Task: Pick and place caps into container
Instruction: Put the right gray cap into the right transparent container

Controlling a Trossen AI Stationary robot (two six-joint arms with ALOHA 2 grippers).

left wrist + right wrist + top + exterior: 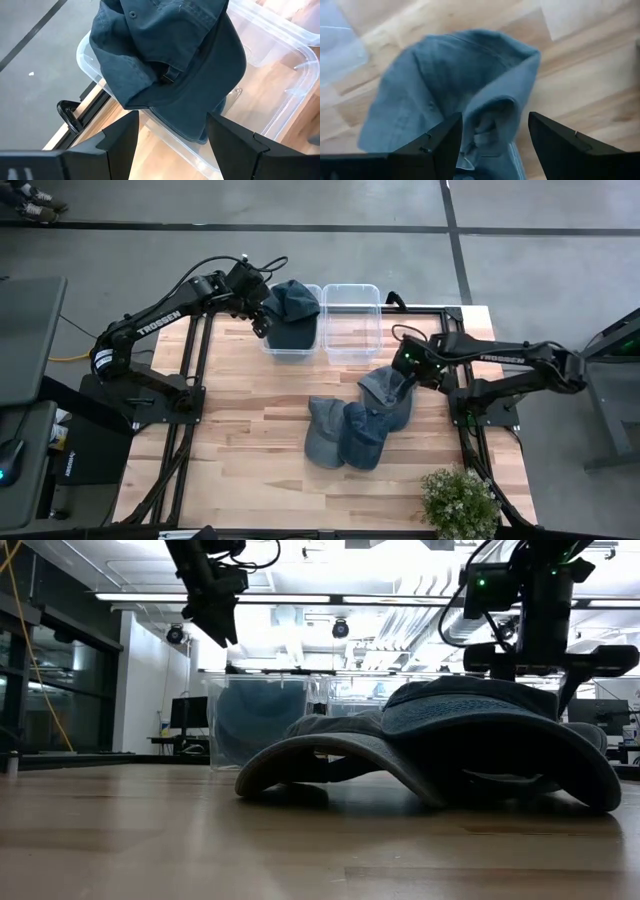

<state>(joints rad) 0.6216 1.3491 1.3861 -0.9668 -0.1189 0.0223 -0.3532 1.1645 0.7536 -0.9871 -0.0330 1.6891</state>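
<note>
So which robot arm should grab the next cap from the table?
Probably the right. The right gripper hovers open right over a grey-blue cap in the pile. The left gripper is open too, but far off above the bin holding a dark cap.

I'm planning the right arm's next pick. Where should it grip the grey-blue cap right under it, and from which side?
Probably from straight above, on the raised fold of the cap's crown. The right gripper hangs open over it, and that soft ridge stands up between the fingers, easier to pinch than the flat brim.
</note>
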